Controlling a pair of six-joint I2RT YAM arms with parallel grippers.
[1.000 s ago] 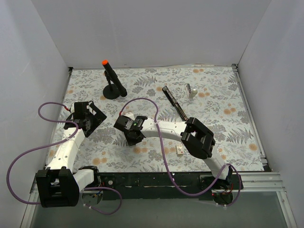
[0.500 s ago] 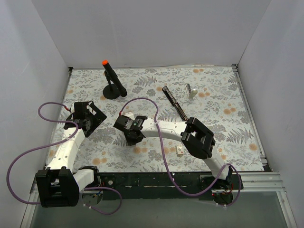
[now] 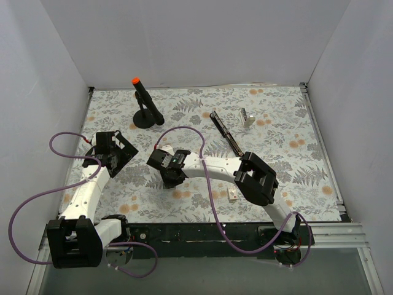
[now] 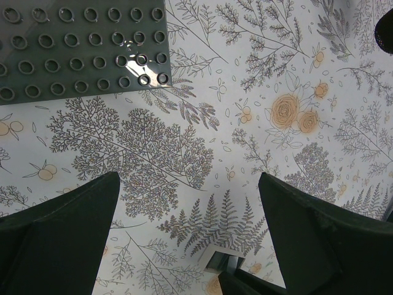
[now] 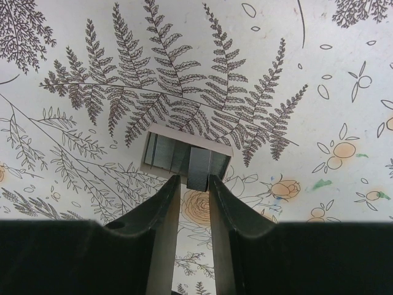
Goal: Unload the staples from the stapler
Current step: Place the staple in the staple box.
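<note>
Your right claw [image 5: 193, 179] has just let go of a grey strip [image 5: 199, 167] of staples, with its tips slightly open on either side of it. The strip is resting at the near rim of a small white box [image 5: 184, 135], where more staples [image 5: 164, 153] are lying side by side. From above, you are seeing that claw [image 3: 167, 172] sitting close to the middle of the counter [image 3: 295, 172], a little towards the left edge, with the arm bending back to the near right corner.

Your left claw [image 4: 188, 178] is standing spread wide and gripping nothing, its two dark fingers [image 4: 61, 239] framing bare floral counter. It is pointing down near the left edge [image 3: 113, 153], just beside the right claw but apart from it. A grey studded plate [image 4: 80, 49] is lying beyond its fingers, and the box [image 4: 218, 261] is showing between them at the bottom of the left wrist view.

The stapler [image 3: 224, 130] is lying flat and slantwise towards the far edge, right of centre, well apart from both claws. A small pale block [image 3: 247, 117] is standing just beside its far end, not touching it. A black post [image 3: 146, 99] with an orange tip is leaning on its round base near the far edge, left of centre. A white tab [image 3: 233, 195] is resting close to the near edge, beside the right arm's elbow. Purple cables [image 3: 37, 203] are looping off both arms.
</note>
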